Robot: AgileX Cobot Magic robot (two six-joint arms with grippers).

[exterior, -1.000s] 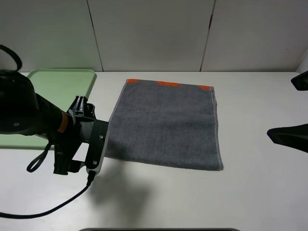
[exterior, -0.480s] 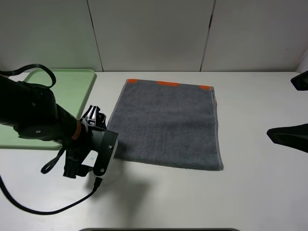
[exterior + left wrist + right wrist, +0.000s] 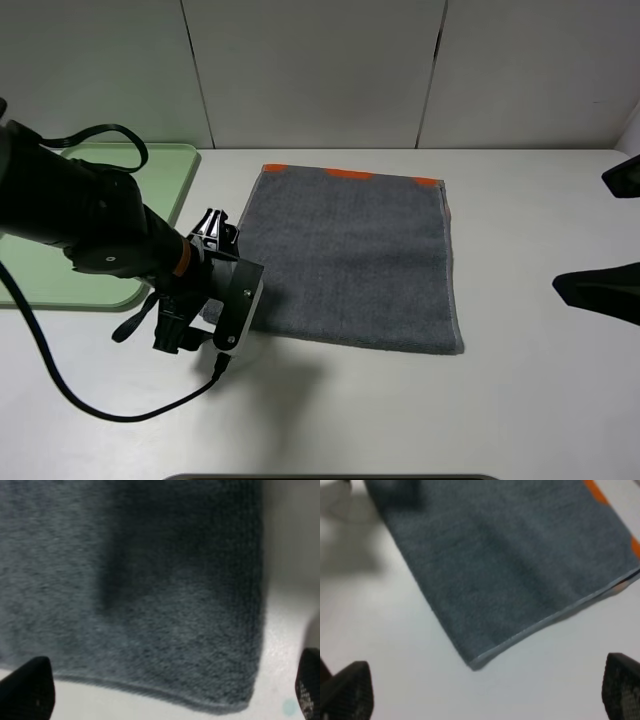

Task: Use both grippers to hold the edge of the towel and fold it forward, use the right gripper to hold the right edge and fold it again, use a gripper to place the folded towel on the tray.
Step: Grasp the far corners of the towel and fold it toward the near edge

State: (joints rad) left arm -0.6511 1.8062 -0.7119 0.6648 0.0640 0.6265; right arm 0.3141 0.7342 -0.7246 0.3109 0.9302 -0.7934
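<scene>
Seen from the high camera, the towel [image 3: 350, 260] lies spread flat at the centre of the white table [image 3: 520, 400]. Its orange stripe band [image 3: 350, 173] runs along the 12 o'clock edge, and the pale hem [image 3: 452, 270] shows down the 3 o'clock side.

I have the left gripper [image 3: 167, 690] over the towel's 8 o'clock corner. Its jaws stand wide open and grip nothing. In my left wrist view that corner and its hem lie between the two black fingertips. I cannot tell whether either finger touches the cloth.

The right gripper [image 3: 582, 232] hangs at 3 o'clock, well apart from the towel and over bare table. Its jaws are also spread wide and empty. In its wrist view the towel's 5 o'clock corner lies ahead of the jaws, clear of both fingertips.

The light-green tray [image 3: 160, 165] sits at 10 o'clock, beside the towel but not touching it, partly hidden behind the left arm.
</scene>
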